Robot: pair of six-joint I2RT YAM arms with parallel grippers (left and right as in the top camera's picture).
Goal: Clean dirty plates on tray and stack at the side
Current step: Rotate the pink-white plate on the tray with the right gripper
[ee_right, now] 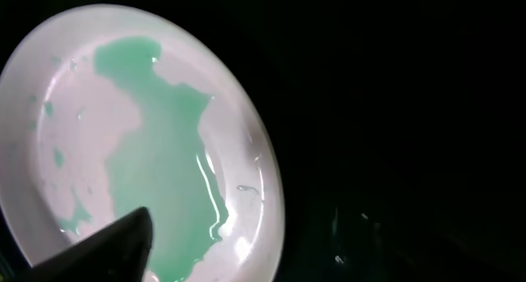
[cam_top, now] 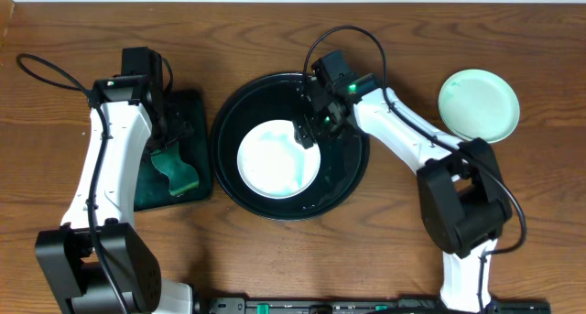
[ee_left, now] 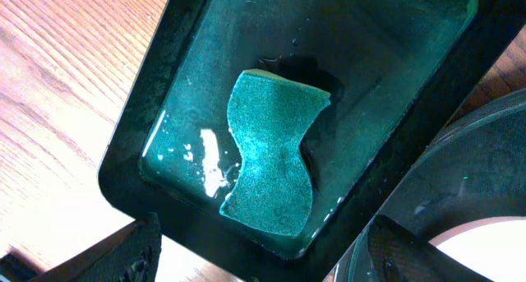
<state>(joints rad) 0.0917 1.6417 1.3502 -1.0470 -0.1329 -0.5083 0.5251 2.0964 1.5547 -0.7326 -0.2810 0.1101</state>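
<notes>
A white plate (cam_top: 277, 158) with a teal-green smear lies in the large round black tray (cam_top: 352, 172). In the right wrist view the plate (ee_right: 90, 126) fills the left side. My right gripper (cam_top: 311, 131) is open and straddles the plate's upper right rim (ee_right: 271, 257). One finger is over the plate. The other is lost against the dark tray. A pale mint-green plate (cam_top: 478, 103) sits on the table at the far right. I cannot tell whether another lies under it. My left gripper (cam_top: 169, 135) is open and empty (ee_left: 263, 265) above a teal sponge.
The teal sponge (ee_left: 271, 154) lies in greenish liquid in a small rectangular black tray (ee_left: 140, 126), just left of the round tray (ee_left: 460, 159). It also shows in the overhead view (cam_top: 177, 170). Bare wooden table (cam_top: 385, 259) surrounds both trays.
</notes>
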